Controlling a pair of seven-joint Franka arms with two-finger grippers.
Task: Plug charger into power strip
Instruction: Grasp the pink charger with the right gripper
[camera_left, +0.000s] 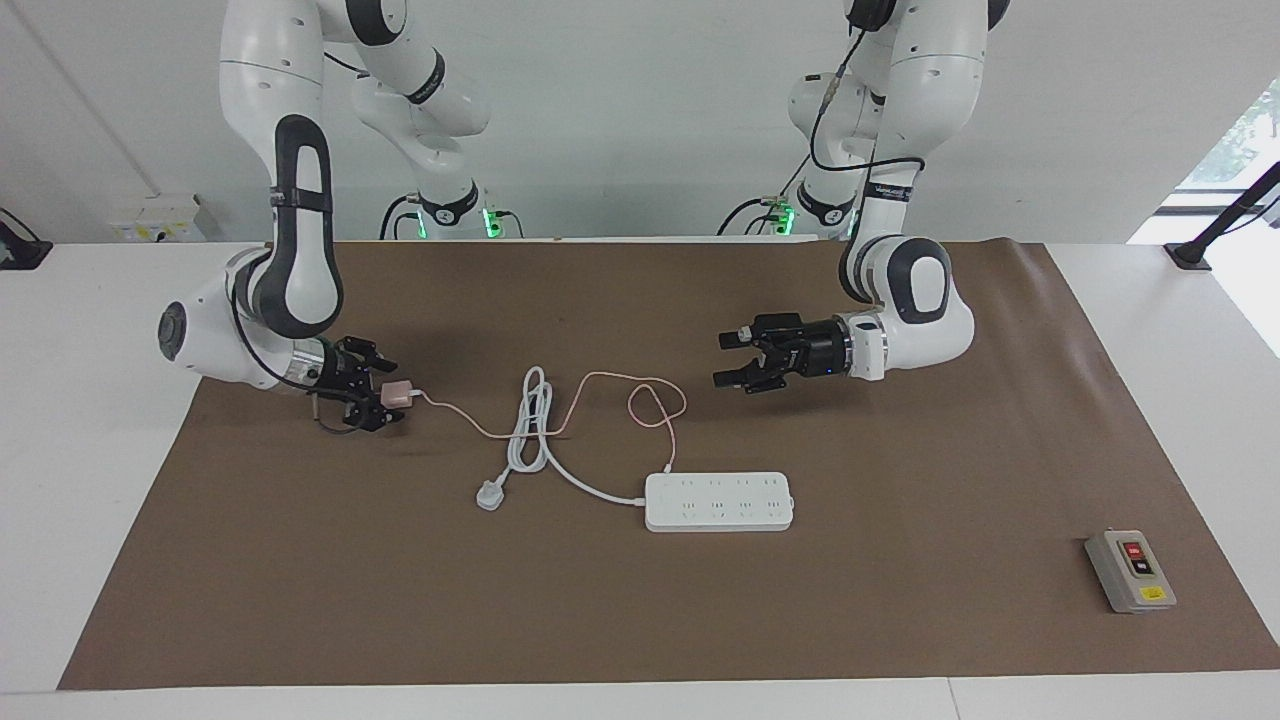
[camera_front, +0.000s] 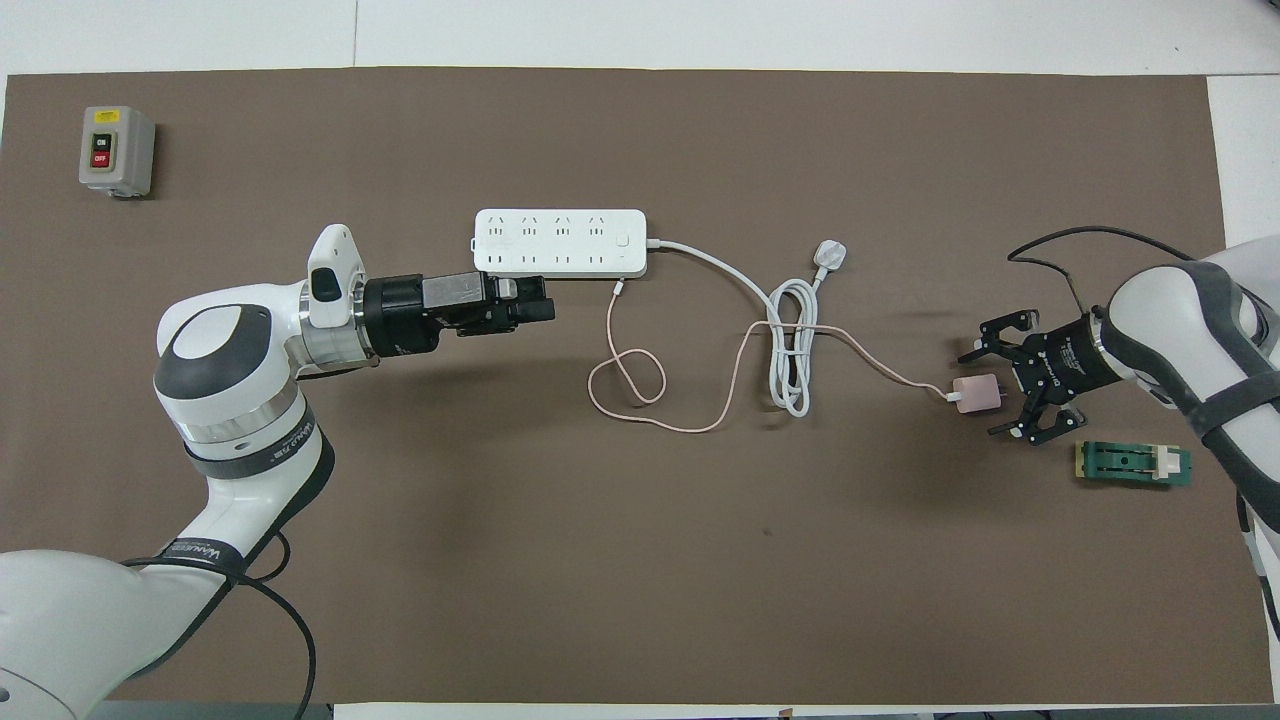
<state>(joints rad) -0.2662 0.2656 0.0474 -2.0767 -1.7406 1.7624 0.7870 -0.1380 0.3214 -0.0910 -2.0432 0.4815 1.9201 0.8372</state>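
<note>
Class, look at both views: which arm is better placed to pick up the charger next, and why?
The right arm. Its tool already brackets the pink charger with fingers open, at the right arm's end of the table. The left tool hangs open near the power strip, well away from the charger.

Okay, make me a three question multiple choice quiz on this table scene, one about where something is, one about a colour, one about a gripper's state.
1. Where is the charger?
A. plugged into the power strip
B. between the right gripper's fingers
C. on the grey switch box

2. What colour is the charger's cable?
A. pink
B. black
C. green

3. How is the left gripper?
A. shut on the white plug
B. open, holding nothing
C. shut on the power strip

Answers:
1 B, the right gripper has its fingers at the cube's sides, apart from the power strip.
2 A, a thin pink line loops across the mat.
3 B, its fingers are spread in the air with nothing between them.
</note>
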